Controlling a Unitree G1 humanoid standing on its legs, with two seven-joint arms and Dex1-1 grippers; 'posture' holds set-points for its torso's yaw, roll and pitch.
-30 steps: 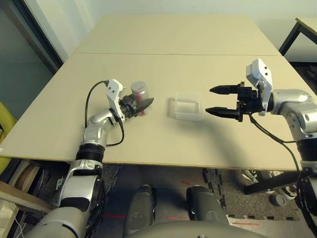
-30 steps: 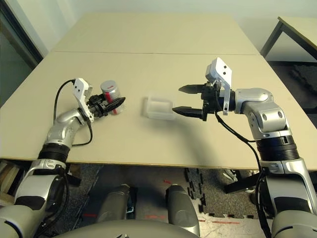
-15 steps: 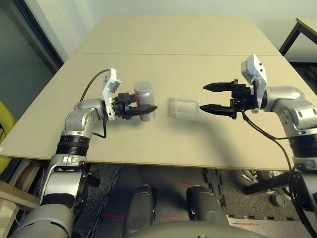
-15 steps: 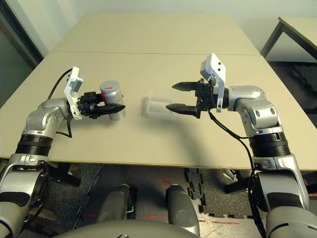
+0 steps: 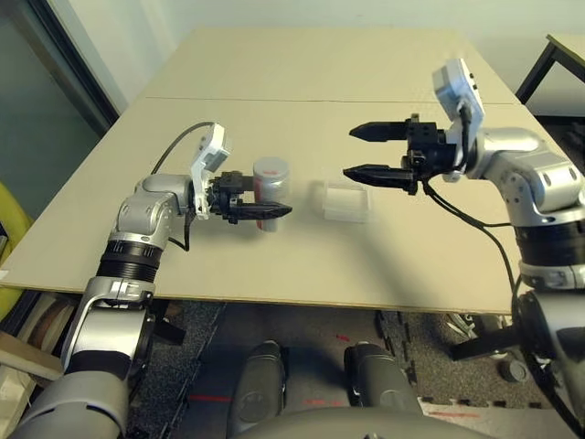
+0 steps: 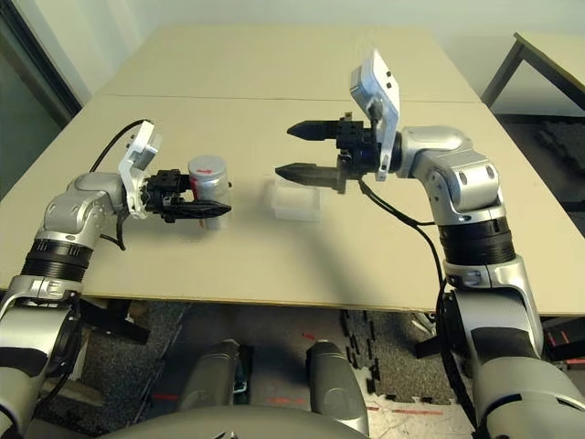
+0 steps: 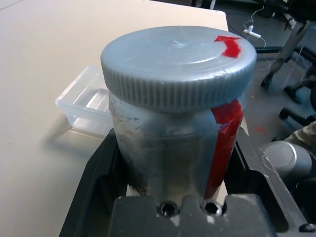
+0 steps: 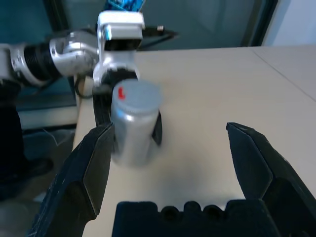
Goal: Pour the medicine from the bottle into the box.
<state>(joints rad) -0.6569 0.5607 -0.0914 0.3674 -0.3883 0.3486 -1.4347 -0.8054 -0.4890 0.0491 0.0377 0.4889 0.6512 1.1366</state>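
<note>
I had the left hand (image 5: 260,208) clamped on the bottle (image 5: 271,189), fingers pressed to both sides of its body low down, as the left wrist view showed. Bottle stood upright, just left of the box (image 5: 347,202), a little apart from it, not touching. I couldn't tell whether its base sat on the worktop (image 5: 320,110) or was raised a bit off it. Grey cap (image 7: 178,64) was on the bottle, screwed down as far as I could see, red tape running over the cap edge and down the side.

Box sat on the worktop, clear and shallow, open side up as best I could judge; nothing visible inside it.

Right hand (image 5: 367,152) was spread wide, holding nothing, hanging in the air above the box and slightly behind it, fingers pointed toward the bottle. In the right wrist view the bottle sat between its two spread fingers (image 8: 89,168), but farther off, no contact.

Progress, my read: early. Bottle was gripped, that part was done. Cap not off, nothing poured, box looked empty. Left to do: get the cap off, most likely with the open right hand closing round it while the left held the bottle steady, then tilt the bottle over the box and tip the medicine in. Right hand sat about level with the cap, so the cap grab looked like the next step.
</note>
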